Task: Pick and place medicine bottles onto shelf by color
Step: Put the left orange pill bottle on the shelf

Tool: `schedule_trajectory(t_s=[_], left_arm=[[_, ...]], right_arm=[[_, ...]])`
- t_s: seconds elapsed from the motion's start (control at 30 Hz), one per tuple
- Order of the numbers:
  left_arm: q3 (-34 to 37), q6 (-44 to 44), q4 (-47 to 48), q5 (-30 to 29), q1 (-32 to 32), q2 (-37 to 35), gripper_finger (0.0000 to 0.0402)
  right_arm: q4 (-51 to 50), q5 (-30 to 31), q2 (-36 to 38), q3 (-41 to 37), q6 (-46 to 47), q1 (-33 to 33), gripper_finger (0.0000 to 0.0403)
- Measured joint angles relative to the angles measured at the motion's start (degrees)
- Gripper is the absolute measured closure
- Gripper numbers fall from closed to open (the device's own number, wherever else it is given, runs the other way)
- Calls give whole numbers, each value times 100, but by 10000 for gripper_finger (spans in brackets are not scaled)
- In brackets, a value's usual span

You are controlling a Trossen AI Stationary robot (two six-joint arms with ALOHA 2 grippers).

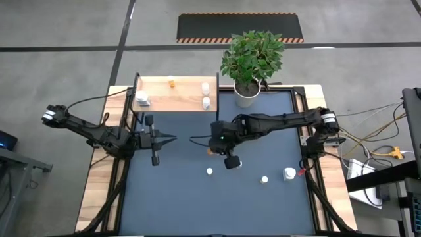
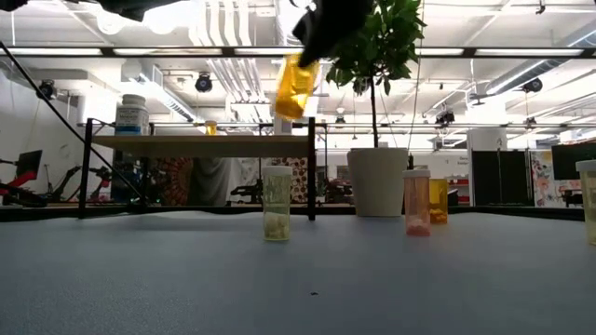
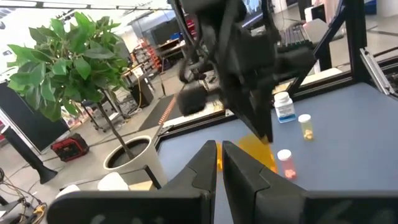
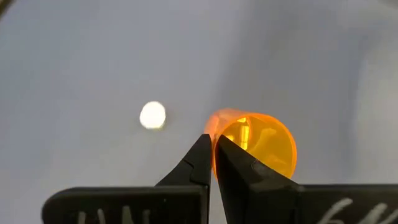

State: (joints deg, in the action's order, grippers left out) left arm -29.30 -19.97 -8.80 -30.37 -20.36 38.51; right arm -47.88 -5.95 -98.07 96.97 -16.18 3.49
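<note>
- The tabletop (image 1: 171,197) is a flat matte dark blue sheet, and the shelf (image 1: 184,95) at its far left corner is a pale wood board on thin black legs, with a few bottles already on it.
- The right pincer (image 1: 212,149) is closed on a translucent orange bottle (image 2: 293,86), hanging above mid-tabletop, tilted.
- I'd carry it high, clear the shelf edge and level it by the orange one.
- The left pincer (image 1: 172,138) waits shut, empty, nearby.
- Tiny cylinders stay loose: a white-capped bottle (image 1: 210,172) and others.
</note>
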Motion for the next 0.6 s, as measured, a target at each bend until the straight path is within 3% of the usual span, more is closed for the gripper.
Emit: schedule_trajectory(t_s=[0.4,0.6], left_arm=[[2,0,-23,2,0,-9,393],[2,0,-100,2,0,-7,393]], right_arm=[[442,799,-62,754,-635,-13,394],[323,1212,-586,1425,-900,-25,394]])
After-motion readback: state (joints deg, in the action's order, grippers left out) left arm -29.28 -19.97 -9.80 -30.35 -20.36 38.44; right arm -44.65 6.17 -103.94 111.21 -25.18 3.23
